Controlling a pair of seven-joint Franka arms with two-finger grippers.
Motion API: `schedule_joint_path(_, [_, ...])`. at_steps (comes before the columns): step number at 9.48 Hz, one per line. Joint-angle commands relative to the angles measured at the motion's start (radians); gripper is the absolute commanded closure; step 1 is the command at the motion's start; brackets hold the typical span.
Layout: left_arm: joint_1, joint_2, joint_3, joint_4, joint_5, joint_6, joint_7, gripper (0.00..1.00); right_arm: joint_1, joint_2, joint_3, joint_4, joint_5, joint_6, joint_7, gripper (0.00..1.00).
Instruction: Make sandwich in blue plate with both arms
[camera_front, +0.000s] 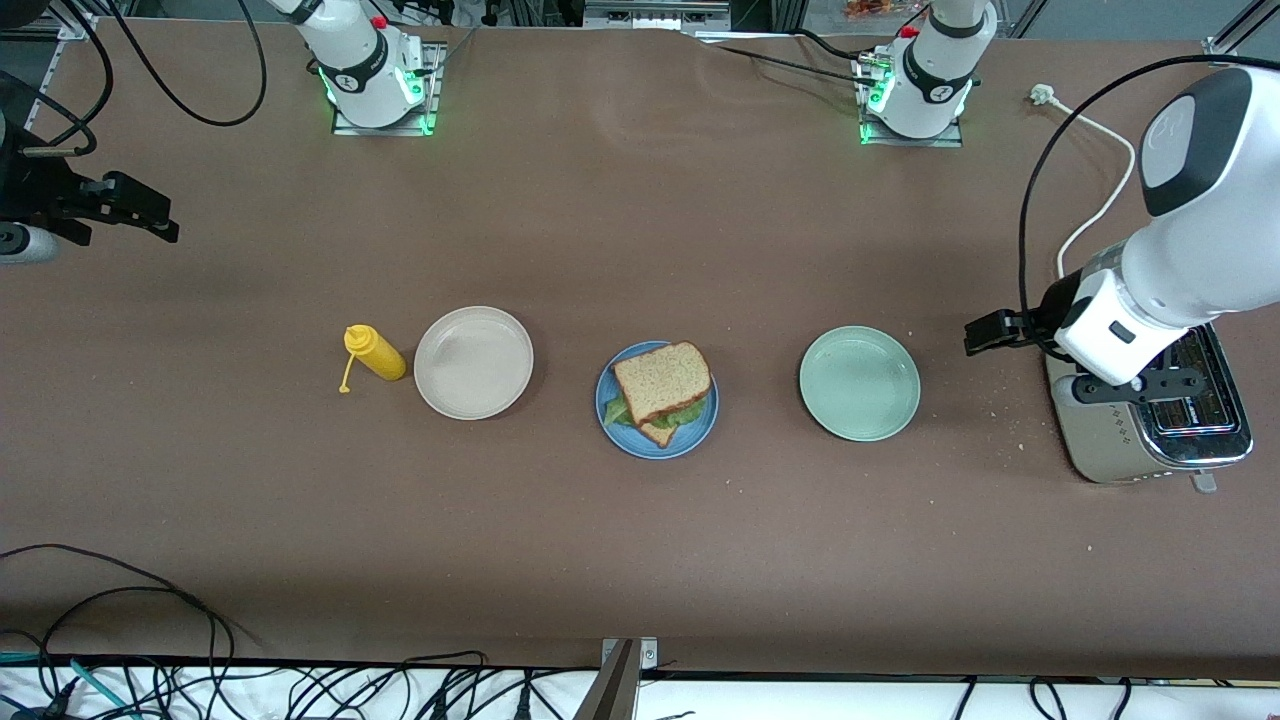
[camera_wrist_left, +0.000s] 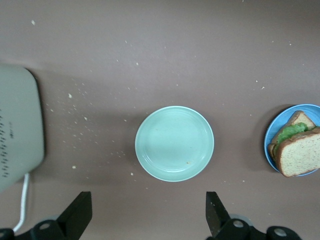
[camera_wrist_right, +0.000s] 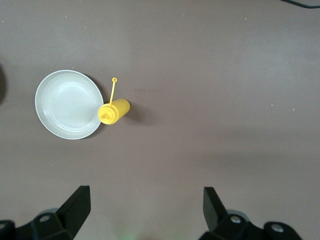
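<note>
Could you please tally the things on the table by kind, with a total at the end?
Plates: 3, the blue plate, a beige plate and a pale green plate
Sandwiches: 1, the sandwich on the blue plate
Squeeze bottles: 1, a yellow bottle beside the beige plate
Toasters: 1, a metal toaster at the left arm's end
Total: 6

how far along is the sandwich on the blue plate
Done, by the look of it: the sandwich sits assembled on the blue plate, lettuce between two bread slices. Nothing in hand: the left gripper and the right gripper are open and empty. Nothing visibly left.
</note>
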Motion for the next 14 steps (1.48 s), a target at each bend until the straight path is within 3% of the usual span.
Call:
schedule_joint_path(1, [0.004, -0.007, -0.006, 0.047, 0.073, -0.036, 0.063, 0.0, -0.001, 0.003, 0.004, 0.024, 0.007, -0.006, 0.01, 0.0])
schedule_joint_path(5, [0.007, -0.005, -0.006, 0.053, 0.133, -0.064, 0.121, 0.0, -0.001, 0.003, 0.002, 0.026, 0.007, -0.008, 0.006, 0.0])
schedule_joint_path(7, [0.011, 0.016, -0.004, 0.121, 0.137, -0.122, 0.189, 0.0, -0.001, 0.003, 0.002, 0.026, 0.007, -0.008, 0.004, 0.0])
schedule_joint_path(14, [0.033, 0.018, -0.004, 0.126, 0.139, -0.151, 0.215, 0.0, -0.003, -0.001, 0.002, 0.027, 0.006, -0.011, 0.003, 0.0])
